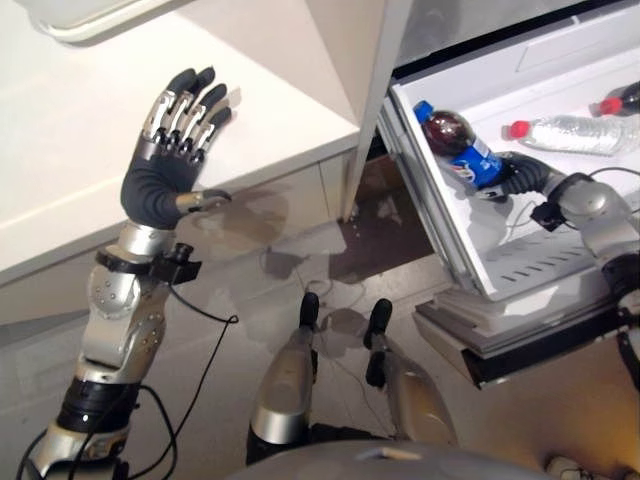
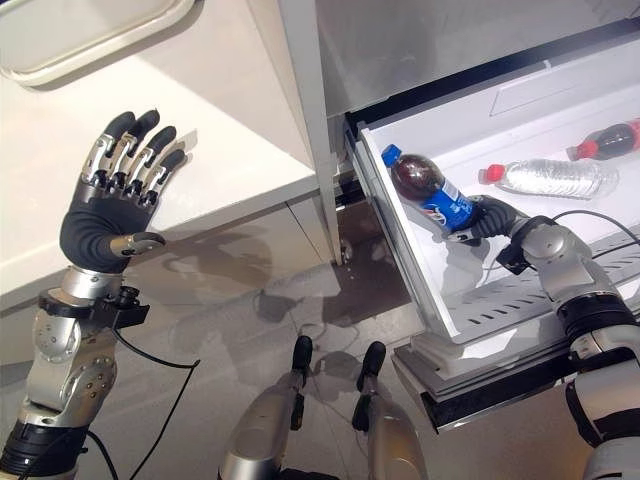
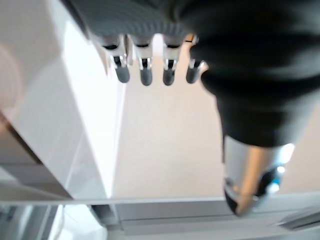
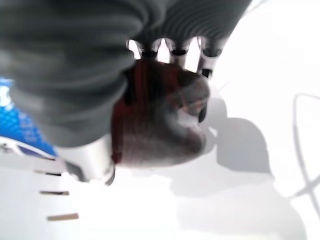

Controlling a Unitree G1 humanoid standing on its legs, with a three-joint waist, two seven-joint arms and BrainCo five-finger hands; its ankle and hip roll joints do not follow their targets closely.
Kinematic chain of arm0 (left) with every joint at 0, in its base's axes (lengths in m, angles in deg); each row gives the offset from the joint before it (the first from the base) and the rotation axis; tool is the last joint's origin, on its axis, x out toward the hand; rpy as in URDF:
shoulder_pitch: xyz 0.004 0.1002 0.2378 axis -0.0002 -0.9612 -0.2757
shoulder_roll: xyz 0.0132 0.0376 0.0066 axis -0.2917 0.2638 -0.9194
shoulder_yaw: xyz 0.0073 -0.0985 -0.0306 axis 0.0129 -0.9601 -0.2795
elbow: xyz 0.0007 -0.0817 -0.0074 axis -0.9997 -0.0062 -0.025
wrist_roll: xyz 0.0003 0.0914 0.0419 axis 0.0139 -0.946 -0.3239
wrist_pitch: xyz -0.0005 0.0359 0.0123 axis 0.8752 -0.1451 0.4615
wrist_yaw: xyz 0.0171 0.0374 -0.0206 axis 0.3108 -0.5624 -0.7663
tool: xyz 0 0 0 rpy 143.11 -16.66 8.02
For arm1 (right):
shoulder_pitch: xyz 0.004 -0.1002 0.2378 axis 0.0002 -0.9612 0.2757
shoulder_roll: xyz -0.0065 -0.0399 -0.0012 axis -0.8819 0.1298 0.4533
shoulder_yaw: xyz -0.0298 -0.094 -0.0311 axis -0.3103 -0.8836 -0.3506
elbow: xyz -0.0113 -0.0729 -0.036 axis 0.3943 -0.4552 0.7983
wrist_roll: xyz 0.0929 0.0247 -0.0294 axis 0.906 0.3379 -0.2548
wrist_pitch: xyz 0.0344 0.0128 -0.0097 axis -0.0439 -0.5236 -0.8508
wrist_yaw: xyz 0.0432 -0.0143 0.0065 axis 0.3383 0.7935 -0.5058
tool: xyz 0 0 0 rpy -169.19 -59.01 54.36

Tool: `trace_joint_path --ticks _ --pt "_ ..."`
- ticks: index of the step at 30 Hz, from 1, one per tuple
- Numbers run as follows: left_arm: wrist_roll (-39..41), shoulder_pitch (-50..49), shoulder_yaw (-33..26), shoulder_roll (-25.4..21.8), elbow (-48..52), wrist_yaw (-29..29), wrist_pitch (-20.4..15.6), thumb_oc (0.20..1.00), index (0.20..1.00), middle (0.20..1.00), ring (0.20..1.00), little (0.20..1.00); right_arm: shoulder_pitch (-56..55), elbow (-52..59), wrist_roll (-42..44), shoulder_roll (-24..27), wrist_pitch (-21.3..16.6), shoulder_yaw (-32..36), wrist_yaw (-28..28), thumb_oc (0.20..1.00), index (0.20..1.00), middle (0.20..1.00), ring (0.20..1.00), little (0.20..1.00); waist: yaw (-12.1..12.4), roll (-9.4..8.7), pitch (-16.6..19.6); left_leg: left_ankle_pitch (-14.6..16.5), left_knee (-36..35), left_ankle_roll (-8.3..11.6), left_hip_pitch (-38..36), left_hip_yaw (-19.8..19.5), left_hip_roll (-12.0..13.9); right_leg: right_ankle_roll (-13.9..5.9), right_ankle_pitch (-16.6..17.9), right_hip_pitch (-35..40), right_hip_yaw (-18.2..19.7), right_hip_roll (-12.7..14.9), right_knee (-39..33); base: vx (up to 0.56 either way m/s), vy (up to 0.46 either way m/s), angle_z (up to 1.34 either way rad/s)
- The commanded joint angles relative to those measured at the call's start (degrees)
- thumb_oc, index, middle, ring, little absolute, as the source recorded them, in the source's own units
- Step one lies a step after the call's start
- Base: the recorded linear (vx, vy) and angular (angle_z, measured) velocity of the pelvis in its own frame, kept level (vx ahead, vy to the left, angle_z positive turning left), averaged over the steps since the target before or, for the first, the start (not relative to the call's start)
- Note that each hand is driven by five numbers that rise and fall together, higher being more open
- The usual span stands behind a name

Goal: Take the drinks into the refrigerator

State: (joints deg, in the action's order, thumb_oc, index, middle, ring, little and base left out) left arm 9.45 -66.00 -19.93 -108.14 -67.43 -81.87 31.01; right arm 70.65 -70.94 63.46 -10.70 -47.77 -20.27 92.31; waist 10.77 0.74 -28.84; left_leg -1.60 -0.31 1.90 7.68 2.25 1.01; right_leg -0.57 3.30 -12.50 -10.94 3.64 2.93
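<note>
I grip the cola bottle (image 2: 428, 192) in my right hand (image 2: 487, 218), lowering it flat into the refrigerator drawer (image 2: 560, 120) beside the water bottle (image 2: 552, 178), left hand (image 2: 105, 205) splayed clear.

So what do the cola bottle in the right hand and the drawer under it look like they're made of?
The cola bottle looks like clear glossy plastic: dark drink shows through, with a blue cap and printed label. The right hand grips its base. The drawer seems smooth white moulded plastic, slightly shiny, with vent slots cut in the floor; it could be painted metal.
</note>
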Motion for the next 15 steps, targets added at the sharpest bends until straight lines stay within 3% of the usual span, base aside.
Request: trace_joint_path --ticks 1,15 --pt "-1.2 -4.03 -2.34 0.38 3.96 0.46 -1.42 1.0 1.0 1.0 1.0 1.0 -6.2 -3.77 -2.16 4.39 -2.5 -4.73 1.88 0.2 0.2 0.2 0.2 0.2 -1.6 0.78 -0.95 -1.47 -0.39 0.59 2.99 -1.47 0.32 -4.18 -1.05 -5.55 0.12 2.15 8.76 -0.01 0.003 0.07" --pt "-2.14 -4.88 -3.48 -1.69 5.19 0.32 -1.35 1.0 1.0 1.0 1.0 1.0 -10.87 -3.92 -7.06 9.33 -2.57 -6.37 5.45 0.2 0.2 0.2 0.2 0.2 -2.37 0.73 -0.95 -1.78 -0.32 0.89 6.14 -1.67 0.5 -4.23 -1.04 -9.17 0.0 2.22 9.5 0.0 -0.001 0.03"
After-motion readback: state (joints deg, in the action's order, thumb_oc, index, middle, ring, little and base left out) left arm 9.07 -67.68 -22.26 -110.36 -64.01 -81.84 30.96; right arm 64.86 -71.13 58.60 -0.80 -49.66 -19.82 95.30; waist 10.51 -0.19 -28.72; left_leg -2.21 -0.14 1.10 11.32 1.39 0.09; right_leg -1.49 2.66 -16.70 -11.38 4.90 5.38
